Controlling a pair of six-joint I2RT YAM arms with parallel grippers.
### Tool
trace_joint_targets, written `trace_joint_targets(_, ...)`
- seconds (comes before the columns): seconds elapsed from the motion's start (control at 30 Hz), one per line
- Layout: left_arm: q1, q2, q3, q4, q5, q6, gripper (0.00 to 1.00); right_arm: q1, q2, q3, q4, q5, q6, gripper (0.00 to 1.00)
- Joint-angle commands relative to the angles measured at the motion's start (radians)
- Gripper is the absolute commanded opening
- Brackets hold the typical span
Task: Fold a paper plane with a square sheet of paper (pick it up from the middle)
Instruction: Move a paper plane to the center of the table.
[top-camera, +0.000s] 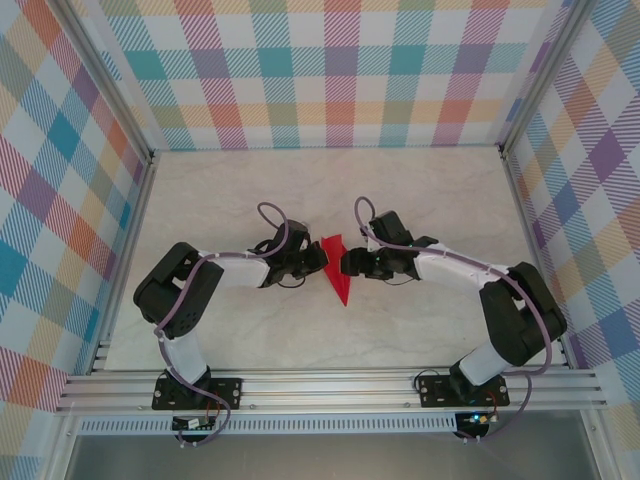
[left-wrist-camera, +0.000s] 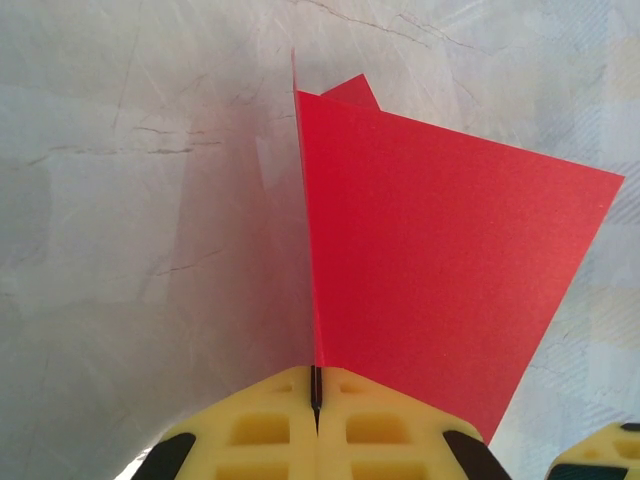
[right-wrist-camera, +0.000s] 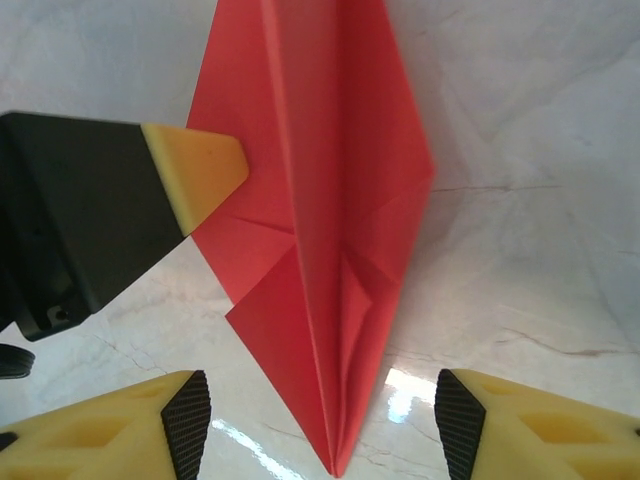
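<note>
The square sheet of paper, bright red, is folded into a narrow pointed paper plane (top-camera: 337, 270) at the table's middle. My left gripper (top-camera: 318, 262) is shut on it. In the left wrist view the yellow jaws (left-wrist-camera: 317, 385) pinch a thin edge, and a red wing (left-wrist-camera: 430, 280) spreads to the right. My right gripper (top-camera: 347, 264) faces it from the other side and stands open. In the right wrist view the plane (right-wrist-camera: 320, 200) has its pointed tip between the two fingers of my right gripper (right-wrist-camera: 325, 420) and touches neither of them. The left gripper's yellow fingertip (right-wrist-camera: 195, 170) holds the plane's left edge.
The pale marble tabletop (top-camera: 230, 200) is walled by chequered panels (top-camera: 340, 70) at the back and both sides. A metal rail (top-camera: 330, 385) carrying both arm bases runs along the near edge. The two grippers almost meet tip to tip over the paper.
</note>
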Motion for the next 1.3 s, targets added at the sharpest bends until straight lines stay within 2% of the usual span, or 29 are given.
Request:
trace_joint_targets(0.0, 0.016, 0.008, -0.014, 0.032, 0.015, -0.013, 0.00, 0.030, 0.039, 0.043, -0.032, 0.048, -0.002, 0.62)
trace_joint_targets(0.1, 0.016, 0.008, -0.014, 0.034, 0.018, -0.015, 0.00, 0.044, 0.061, 0.054, -0.028, 0.039, -0.005, 0.58)
trace_joint_targets(0.6, 0.016, 0.011, -0.015, 0.032, 0.018, -0.016, 0.00, 0.072, 0.159, 0.109, -0.040, 0.010, -0.010, 0.54)
trace_joint_targets(0.93, 0.016, 0.011, -0.015, 0.029, 0.019, -0.017, 0.00, 0.083, 0.179, 0.129, -0.037, -0.001, -0.019, 0.46)
trace_joint_targets(1.07, 0.016, 0.012, -0.016, 0.029, 0.019, -0.017, 0.00, 0.086, 0.187, 0.131, -0.043, 0.012, -0.023, 0.46)
trace_joint_targets(1.27, 0.016, 0.013, -0.013, 0.028, 0.021, -0.016, 0.00, 0.098, 0.189, 0.133, -0.042, 0.008, -0.052, 0.53)
